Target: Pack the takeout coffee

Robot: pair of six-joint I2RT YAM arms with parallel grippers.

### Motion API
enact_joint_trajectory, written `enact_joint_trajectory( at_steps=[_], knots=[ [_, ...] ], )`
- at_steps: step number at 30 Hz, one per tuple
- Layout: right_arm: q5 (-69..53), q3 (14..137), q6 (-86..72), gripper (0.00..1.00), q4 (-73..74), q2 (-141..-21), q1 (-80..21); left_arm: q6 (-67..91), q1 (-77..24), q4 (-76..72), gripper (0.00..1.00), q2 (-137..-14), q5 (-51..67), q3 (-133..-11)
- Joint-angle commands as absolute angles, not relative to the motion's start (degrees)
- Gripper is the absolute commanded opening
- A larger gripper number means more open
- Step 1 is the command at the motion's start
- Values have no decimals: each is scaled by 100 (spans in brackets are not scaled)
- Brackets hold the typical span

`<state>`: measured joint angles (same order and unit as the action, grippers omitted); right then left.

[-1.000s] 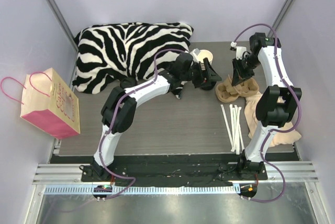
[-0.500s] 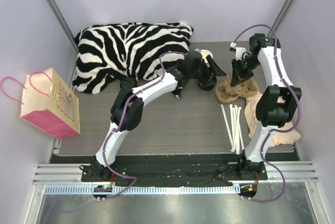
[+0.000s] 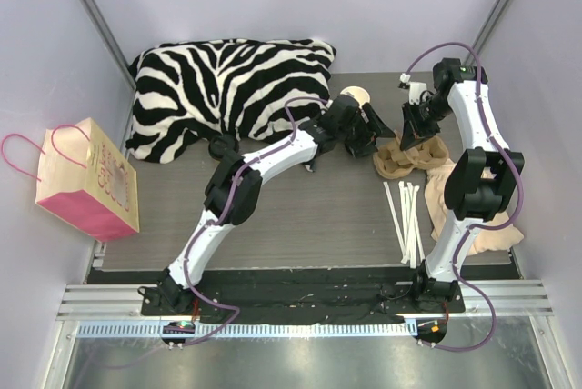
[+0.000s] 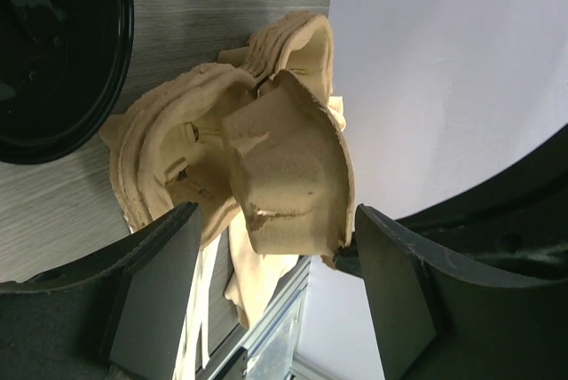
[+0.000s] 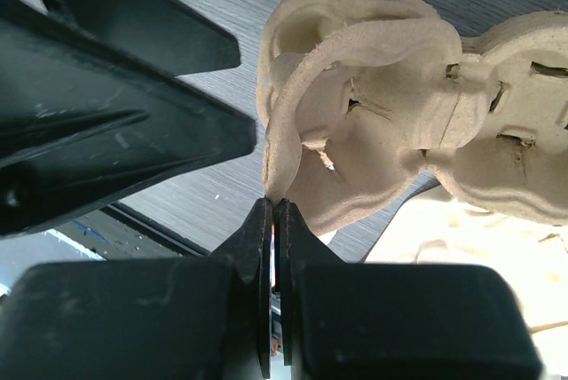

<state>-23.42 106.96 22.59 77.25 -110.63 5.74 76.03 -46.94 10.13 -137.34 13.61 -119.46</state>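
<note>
Grey wood-grain surface (image 3: 300,207) inside pale walls. A zebra pillow (image 3: 218,89) lies at the back left, and a pink paper bag (image 3: 86,180) stands off the left edge, well apart from the work.

Layout, right half: a pulp cup carrier (image 5: 373,131) sits at the back right. White straws (image 3: 406,216) lie nearer me, and a stack of lidless cups (image 3: 356,95) stands just behind my left wrist.

Right tool (image 5: 273,207): closed, pinching the thin rim of the carrier at its fingertips.

Left tool (image 4: 275,220): jaws wide apart, gripping nothing. It points at the carrier, whose near socket shows in the gap beyond the jaws.

Takeout coffee (image 4: 53,51): only a round black lid shows, at the upper left of the left wrist view and just beside the carrier. I take it for a loose lid and not the coffee's top, since no cup body shows under it.

Step in hand, as I judge it: the carrier is held steady for loading and the coffee is not yet picked up.

Next move calls for turning the left tool onto the cup, closing below the rim without crushing the paper wall, then lifting it upright into a socket. The right pinch should not tear the pulp rim.
</note>
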Motion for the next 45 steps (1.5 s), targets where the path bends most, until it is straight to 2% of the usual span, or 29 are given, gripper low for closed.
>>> enact_joint_trajectory(
  at_steps=[1,16,45],
  knots=[
    [-2514,10723,2338,1,7840,-10881,580,7655,-4737,765,75,-13781,1274,-12243],
    [-2593,10564,2408,1,7840,-10828,554,7708,-4808,299,75,-13869,1266,-12322],
    [-2742,10890,2408,1,7963,-10784,475,7796,-4922,607,76,-14089,1230,-12146]
  ],
)
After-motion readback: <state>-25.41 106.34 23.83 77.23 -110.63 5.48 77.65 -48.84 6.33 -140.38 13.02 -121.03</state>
